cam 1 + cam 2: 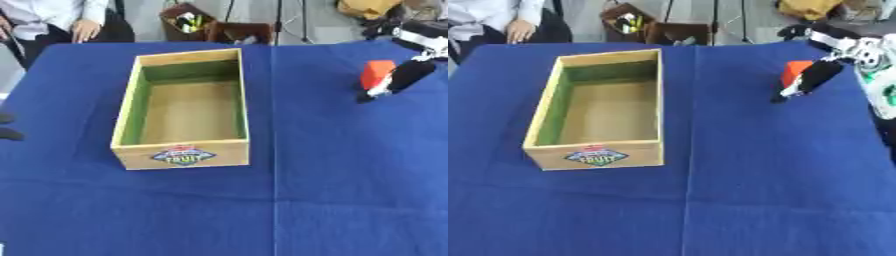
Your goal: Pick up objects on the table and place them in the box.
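Desk (350, 190), covered in blue cloth, one crease running front to back just right of the box; wooden box (183, 155) standing open left of centre, long side pointing away from me, a coloured label on its near wall, nothing visible inside. Orange-red block (377, 71) at the far right, well apart from the box; my right hand (808, 79) comes in from the upper right, its dark fingers spread wide open, one reaching across in front of the block, the other well behind it; I cannot tell whether the block rests on the cloth or hangs clear of it. Left hand (7, 126): only dark fingertips at the left edge; I cannot tell how its fingers are set.
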